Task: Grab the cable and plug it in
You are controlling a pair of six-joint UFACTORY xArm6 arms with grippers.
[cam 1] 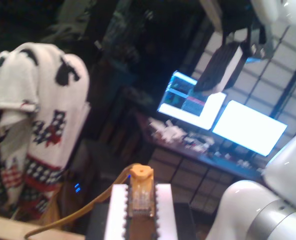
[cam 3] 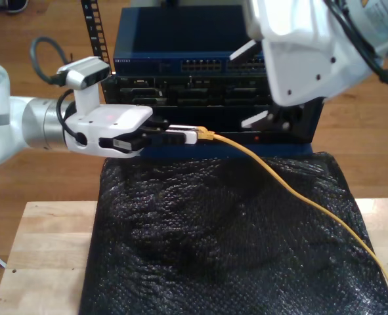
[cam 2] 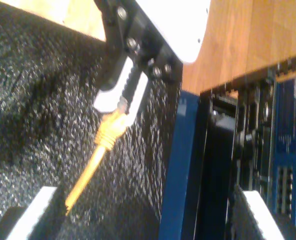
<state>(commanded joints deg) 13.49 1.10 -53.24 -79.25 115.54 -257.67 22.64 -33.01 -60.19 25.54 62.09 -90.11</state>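
The orange-yellow cable [cam 3: 299, 190] runs from the exterior view's lower right, across the black foam mat [cam 3: 213, 230], up to my first gripper [cam 3: 192, 136]. That gripper, on the arm at the exterior view's left, is shut on the cable's plug end. The first wrist view shows the clear plug [cam 1: 140, 200] and its orange boot pinched between the white pads of my first gripper [cam 1: 139, 192]. In the second wrist view the plug end [cam 2: 110, 127] sits in my first gripper [cam 2: 122, 100]. My second gripper [cam 2: 148, 220] hovers above, open and holding nothing, in front of the rack [cam 3: 251, 85].
A blue network switch [cam 3: 180, 42] with a row of ports [cam 3: 203, 65] tops a dark rack behind the mat. The mat lies on a wooden table [cam 3: 43, 256]. The second arm's white body [cam 3: 312, 46] hangs over the rack's front at the exterior view's right.
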